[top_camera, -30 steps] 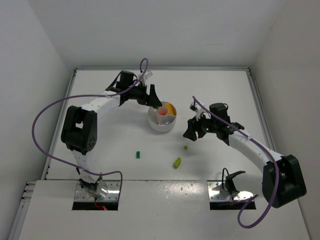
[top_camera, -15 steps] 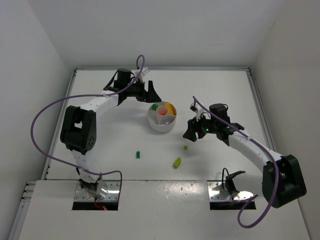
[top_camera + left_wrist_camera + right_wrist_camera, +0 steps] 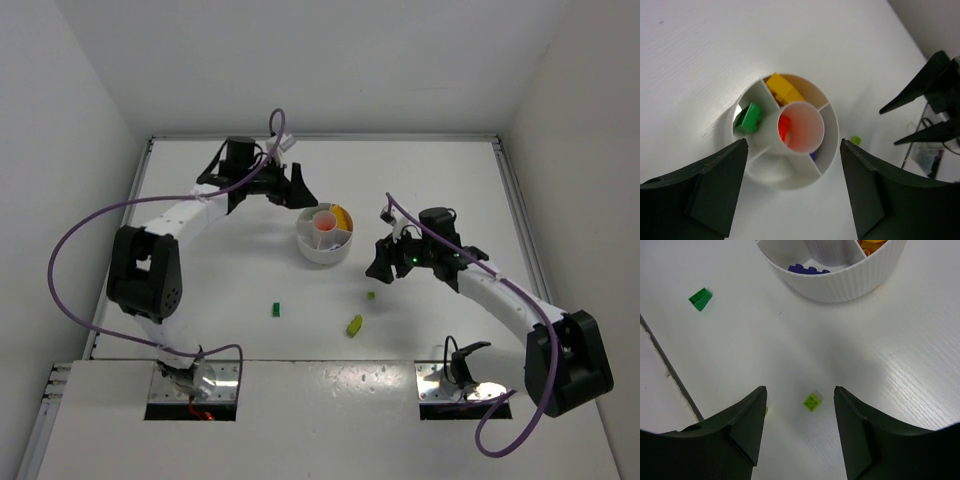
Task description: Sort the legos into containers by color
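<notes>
Lime lego (image 3: 812, 402) below right hand (image 3: 800, 389)

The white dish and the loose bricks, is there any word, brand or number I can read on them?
No readable text in any view.
Dish: plain ribbed white wall, no label.
Lime brick and green brick: studs only, any lettering too small to read.

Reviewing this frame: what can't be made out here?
1. Purple bricks: count unclear; the right wrist view's top edge cuts the dish, and the centre well hides them in the left wrist view.
2. Larger lime piece: too small in the top view for shape; nearly all behind a finger in the right wrist view.
</notes>
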